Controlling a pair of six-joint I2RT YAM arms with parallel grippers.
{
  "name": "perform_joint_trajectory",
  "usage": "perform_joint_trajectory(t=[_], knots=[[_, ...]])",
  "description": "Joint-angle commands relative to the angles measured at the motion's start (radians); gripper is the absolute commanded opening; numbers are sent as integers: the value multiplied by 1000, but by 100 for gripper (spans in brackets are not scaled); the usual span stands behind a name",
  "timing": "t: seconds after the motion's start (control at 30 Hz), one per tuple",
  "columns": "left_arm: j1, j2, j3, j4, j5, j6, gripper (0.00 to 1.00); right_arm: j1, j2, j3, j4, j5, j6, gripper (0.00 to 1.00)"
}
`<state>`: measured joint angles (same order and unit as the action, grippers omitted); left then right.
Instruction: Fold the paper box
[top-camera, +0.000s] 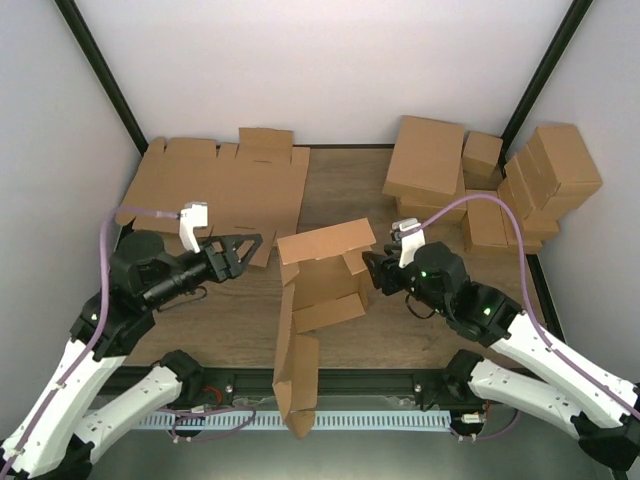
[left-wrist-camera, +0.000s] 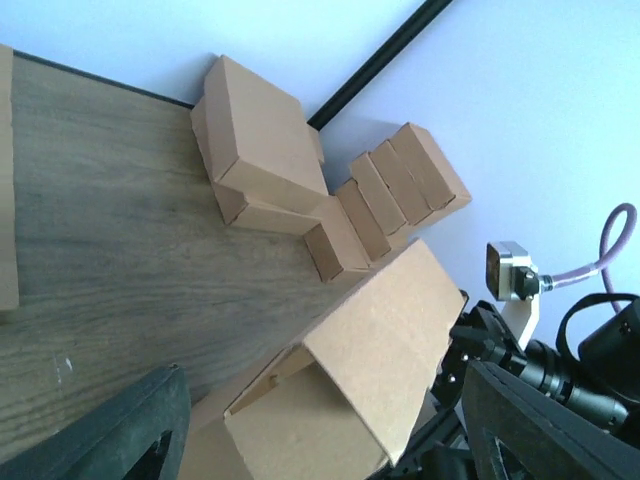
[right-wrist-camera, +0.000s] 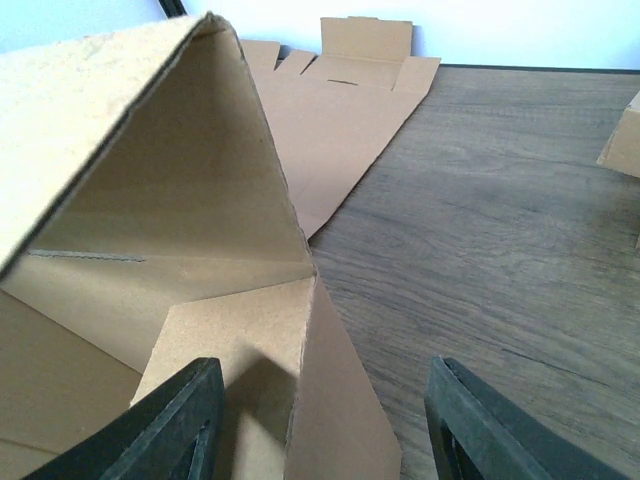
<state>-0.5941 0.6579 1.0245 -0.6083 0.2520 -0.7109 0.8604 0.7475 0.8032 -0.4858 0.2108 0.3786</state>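
Mid-table on the brown wood tabletop (top-camera: 240, 322), I see the half-folded brown cardboard paper box (top-camera: 320, 285) between the arms (one panel overhangs the near edge). Black right gripper (top-camera: 372, 272): open, straddling a flap. Black left gripper (top-camera: 255, 250): open, clear of it.

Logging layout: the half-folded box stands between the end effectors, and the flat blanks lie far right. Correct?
No: the top external view shows the flat blanks at the far left. The paper box does stand between the left end effector and right end effector.
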Motion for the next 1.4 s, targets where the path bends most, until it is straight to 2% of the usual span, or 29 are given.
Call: perform_joint_trajectory(t=[0.0, 0.27, 0.57, 0.83, 0.93, 1.13, 1.27, 1.37], knots=[[4, 74, 58, -44, -13, 178, 78, -3, -23, 8, 6, -14, -27, 58], [3, 222, 131, 20, 83, 338, 75, -3, -45, 22, -16, -34, -54, 59], [3, 235, 133, 56, 97, 354, 75, -3, -84, 105, -104, -10, -73, 62], [4, 205, 142, 15, 99, 347, 75, -4, -61, 288, -146, -14, -238, 61], [3, 197, 140, -3, 101, 350, 75, -4, -1, 394, -173, -39, -322, 61], [2, 186, 124, -10, 124, 320, 75, -4, 223, 603, -228, -225, -497, 63], [0, 173, 128, -59, 125, 298, 75, -4, 391, 730, -334, -366, -597, 67], [-1, 174, 147, -128, 122, 287, 75, -5, 502, 807, -411, -388, -648, 67]])
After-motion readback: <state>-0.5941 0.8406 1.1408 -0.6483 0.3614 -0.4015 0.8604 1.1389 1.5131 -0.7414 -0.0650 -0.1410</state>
